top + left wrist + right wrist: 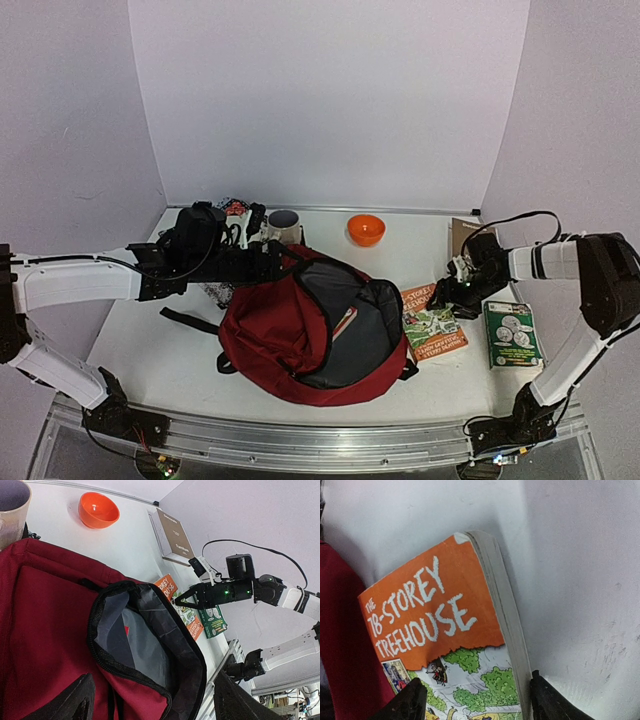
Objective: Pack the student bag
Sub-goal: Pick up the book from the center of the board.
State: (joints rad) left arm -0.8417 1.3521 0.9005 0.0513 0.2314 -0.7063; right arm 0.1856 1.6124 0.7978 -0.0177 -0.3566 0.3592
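The claw (477,680), fingers apart, straddles an orange paperback (435,615) beside the red student bag (340,645).

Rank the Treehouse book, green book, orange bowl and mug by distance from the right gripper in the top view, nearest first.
1. Treehouse book: directly below the open right gripper, beside the student bag.
2. Green book: off to the gripper's right.
3. Orange bowl: at the back, centre.
4. Mug: back left, behind the bag.

One student bag (290,340), three books (430,325) (512,335) (172,535), one orange bowl (366,229), one mug (283,222).
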